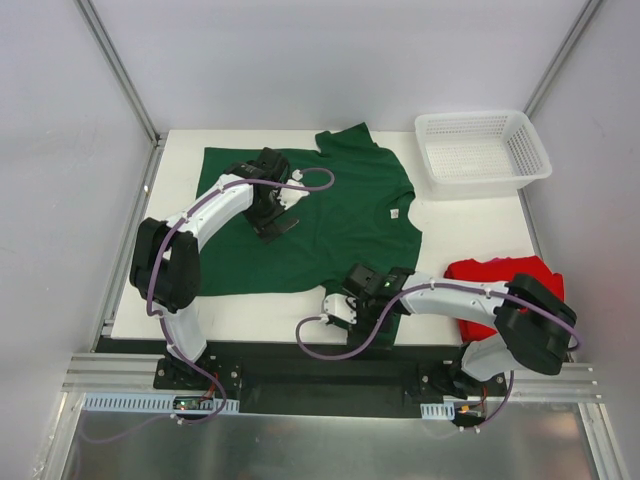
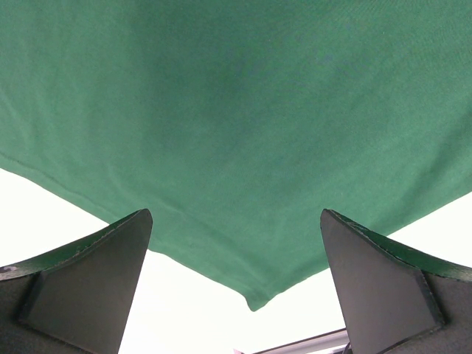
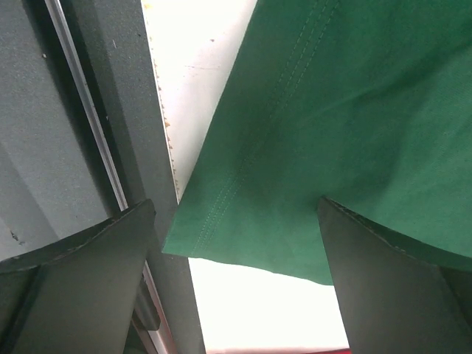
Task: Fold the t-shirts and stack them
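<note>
The task looks to be in its late part. The green t-shirt (image 1: 340, 210) lies opened out over the middle of the counter (image 1: 470, 225), reaching from about 10 o'clock across to 2 o'clock, with one strip of it running down to the near edge at 6 o'clock. It is rumpled and uneven, and I see no clean fold in it, though its left part may lie doubled; I cannot tell. The red t-shirt (image 1: 490, 275) lies folded at 4 o'clock, partly under the right arm and apart from the green one, and looks to be the start of the stack.

The left claw (image 2: 234, 215) hangs over the green shirt toward 11 o'clock, jaws wide with nothing between them. Its wrist view shows a pointed flap of cloth below it, with bare counter on both sides.

The right claw (image 3: 236, 201) is at 6 o'clock, also spread wide and empty, straddling a stitched hem corner that lies over the counter's edge.

By my reading, only the green shirt still needs folding and must go on the red one. The white basket (image 1: 485, 185) at 1 o'clock holds nothing that I can see.
</note>
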You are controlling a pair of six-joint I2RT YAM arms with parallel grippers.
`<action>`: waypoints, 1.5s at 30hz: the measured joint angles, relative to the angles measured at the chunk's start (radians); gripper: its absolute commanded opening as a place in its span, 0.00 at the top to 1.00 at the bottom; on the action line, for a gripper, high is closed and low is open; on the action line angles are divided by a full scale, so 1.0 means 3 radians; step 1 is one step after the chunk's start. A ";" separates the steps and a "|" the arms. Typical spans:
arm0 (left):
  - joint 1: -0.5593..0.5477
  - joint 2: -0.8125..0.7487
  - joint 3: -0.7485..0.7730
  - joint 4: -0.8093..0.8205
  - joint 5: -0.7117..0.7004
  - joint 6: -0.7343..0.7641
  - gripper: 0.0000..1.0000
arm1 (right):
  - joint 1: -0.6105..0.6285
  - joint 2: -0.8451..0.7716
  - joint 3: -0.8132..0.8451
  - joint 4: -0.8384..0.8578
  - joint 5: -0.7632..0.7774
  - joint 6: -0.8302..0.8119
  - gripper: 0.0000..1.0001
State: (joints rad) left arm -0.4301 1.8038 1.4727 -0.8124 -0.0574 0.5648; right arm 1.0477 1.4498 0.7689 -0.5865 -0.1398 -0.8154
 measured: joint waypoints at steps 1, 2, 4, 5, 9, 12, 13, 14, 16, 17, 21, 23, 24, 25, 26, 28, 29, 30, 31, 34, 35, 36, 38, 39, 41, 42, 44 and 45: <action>0.0000 0.0000 0.0000 0.0000 0.0000 0.0001 0.01 | 0.0003 0.0017 0.0015 -0.0008 -0.0005 -0.0003 0.04; 0.0000 0.0000 0.0000 0.0001 0.0000 0.0001 0.01 | 0.0001 0.0037 0.0031 -0.0017 -0.0011 -0.0006 0.04; 0.0000 0.0000 0.0000 0.0001 0.0000 0.0001 0.01 | 0.0000 0.0085 0.0075 -0.0056 -0.0017 -0.0029 0.04; 0.0000 0.0000 0.0000 0.0001 0.0000 0.0001 0.01 | -0.0001 0.0102 0.0093 -0.0074 -0.0020 -0.0039 0.04; 0.0000 0.0000 0.0000 0.0001 0.0000 0.0003 0.01 | -0.0037 0.0164 0.0174 -0.0167 -0.0120 -0.0100 0.04; 0.0000 0.0000 0.0000 0.0003 0.0000 0.0005 0.01 | -0.0041 0.0238 0.0266 -0.0243 -0.0258 -0.0141 0.04; 0.0000 0.0000 0.0000 0.0003 0.0000 0.0006 0.01 | -0.0041 0.0262 0.0295 -0.0266 -0.0310 -0.0161 0.04; 0.0000 0.0000 0.0000 0.0003 0.0000 0.0006 0.01 | -0.0046 0.0281 0.0319 -0.0291 -0.0364 -0.0189 0.04; 0.0000 0.0000 0.0001 0.0003 0.0000 0.0009 0.01 | -0.0064 0.0314 0.0360 -0.0343 -0.0484 -0.0247 0.04; 0.0000 0.0000 0.0004 0.0001 0.0000 0.0011 0.01 | -0.0076 0.0328 0.0376 -0.0366 -0.0538 -0.0273 0.04; 0.0000 0.0000 0.0033 0.0004 0.0000 0.0029 0.01 | -0.0099 0.0374 0.0434 -0.0463 -0.0711 -0.0366 0.04; 0.0000 0.0000 0.0050 0.0006 0.0000 0.0043 0.01 | -0.0108 0.0389 0.0477 -0.0561 -0.0783 -0.0409 0.04; 0.0000 0.0001 0.0060 0.0006 0.0000 0.0053 0.01 | -0.0128 0.0390 0.0509 -0.0637 -0.0833 -0.0439 0.04; 0.0000 0.0001 0.0071 0.0006 0.0000 0.0066 0.01 | -0.0156 0.0389 0.0561 -0.0735 -0.0881 -0.0468 0.04; 0.0000 0.0001 0.0085 0.0003 0.0000 0.0072 0.01 | -0.0192 0.0389 0.0623 -0.0823 -0.0910 -0.0491 0.04; 0.0000 0.0001 0.0127 0.0001 -0.0001 0.0081 0.01 | -0.0334 0.0379 0.0827 -0.1001 -0.0978 -0.0530 0.04; 0.0000 0.0001 0.0154 0.0001 -0.0001 0.0088 0.01 | -0.0421 0.0359 0.0946 -0.1043 -0.0970 -0.0526 0.04; 0.0001 0.0001 0.0184 0.0005 -0.0001 0.0093 0.01 | -0.0521 0.0313 0.1054 -0.1040 -0.0945 -0.0525 0.04; 0.0003 0.0001 0.0221 0.0005 0.0000 0.0100 0.01 | -0.0621 0.0244 0.1150 -0.1020 -0.0902 -0.0524 0.04; 0.0043 0.0027 0.0371 0.0020 -0.0008 0.0150 0.01 | -0.0872 0.0042 0.1335 -0.0844 -0.0566 -0.0582 0.04; 0.0064 0.0055 0.0456 0.0029 -0.0015 0.0178 0.01 | -0.1007 -0.0041 0.1383 -0.0762 -0.0415 -0.0623 0.04; 0.0089 0.0097 0.0557 0.0050 -0.0025 0.0206 0.01 | -0.1118 -0.0056 0.1442 -0.0678 -0.0256 -0.0671 0.04; 0.0164 0.0225 0.0806 0.0075 -0.0028 0.0261 0.01 | -0.1308 0.0010 0.1574 -0.0514 -0.0014 -0.0753 0.04; 0.0224 0.0337 0.0999 0.0109 -0.0038 0.0291 0.01 | -0.1447 0.0127 0.1690 -0.0407 0.0156 -0.0805 0.04; 0.0315 0.0529 0.1284 0.0160 -0.0075 0.0351 0.01 | -0.1658 0.0402 0.1893 -0.0140 0.0418 -0.0894 0.04; 0.0352 0.0628 0.1411 0.0195 -0.0095 0.0381 0.01 | -0.1738 0.0543 0.1984 -0.0047 0.0509 -0.0923 0.04; 0.0421 0.0841 0.1624 0.0262 -0.0126 0.0474 0.01 | -0.1896 0.0905 0.2238 0.0183 0.0712 -0.0998 0.04; 0.0440 0.0924 0.1676 0.0285 -0.0146 0.0521 0.01 | -0.1979 0.1109 0.2382 0.0309 0.0813 -0.1034 0.04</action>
State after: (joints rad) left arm -0.2981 2.0811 1.9755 -0.7269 -0.1013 0.7212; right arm 0.4541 1.7824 1.4834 -0.4938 0.1040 -1.1255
